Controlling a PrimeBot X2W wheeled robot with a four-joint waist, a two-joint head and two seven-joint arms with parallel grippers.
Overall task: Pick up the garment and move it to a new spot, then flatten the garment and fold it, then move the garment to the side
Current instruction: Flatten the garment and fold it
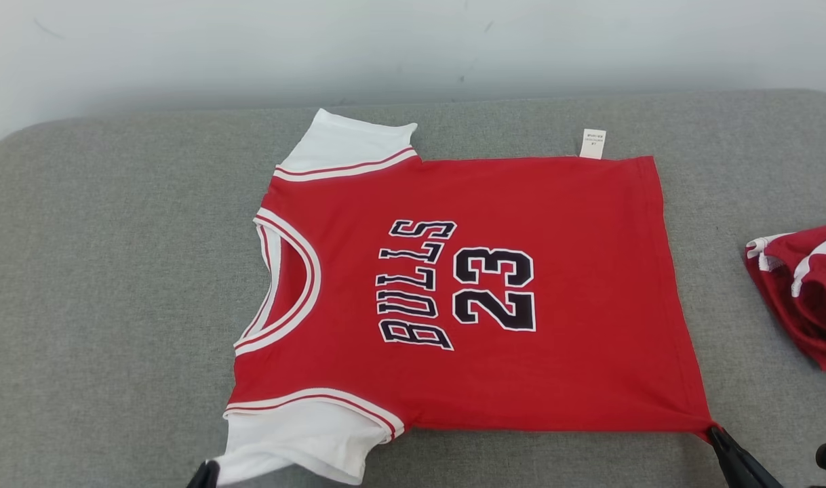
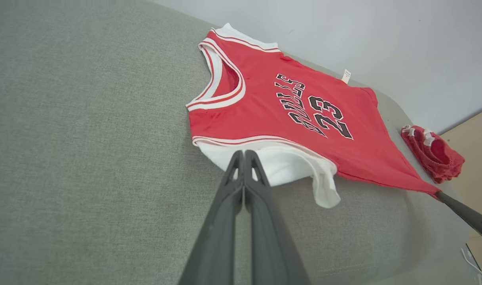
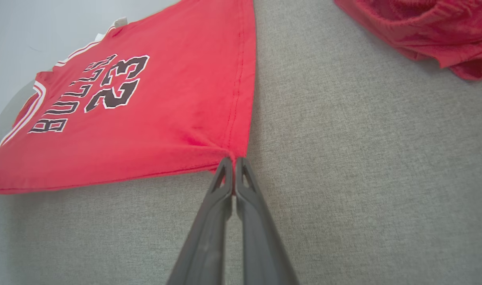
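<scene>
A red jersey (image 1: 555,271) with white sleeves and black "BULLS 23" lettering lies spread flat, print up, in the middle of the grey fabric-covered tabletop (image 1: 114,271). Its neck points to the robot's left and its hem to the right. The left end effector (image 2: 244,152) has its two dark fingers pressed together, pinching the near white sleeve just below the red-and-white trim. The right end effector (image 3: 234,160) is clamped on the near hem corner, which is drawn out to a point. A small white label (image 1: 593,144) sticks out from the far edge. A crumpled red-and-white garment (image 1: 806,291) lies well apart at the tabletop's right edge
</scene>
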